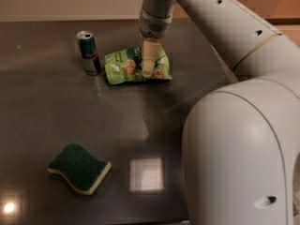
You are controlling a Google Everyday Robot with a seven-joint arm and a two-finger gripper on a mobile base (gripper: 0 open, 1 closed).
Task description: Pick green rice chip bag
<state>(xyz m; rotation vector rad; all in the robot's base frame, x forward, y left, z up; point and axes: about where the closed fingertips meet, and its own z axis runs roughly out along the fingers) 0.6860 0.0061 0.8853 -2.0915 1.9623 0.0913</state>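
Pincer over green rice chip bag, can beside.

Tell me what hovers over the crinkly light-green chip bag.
The pale robot gripper is down over the middle of the crinkly green rice chip bag, covering part of its print. It hovers above the bag without touching.

My end effector hangs over the far part of a dark glossy counter, beige wall beyond.
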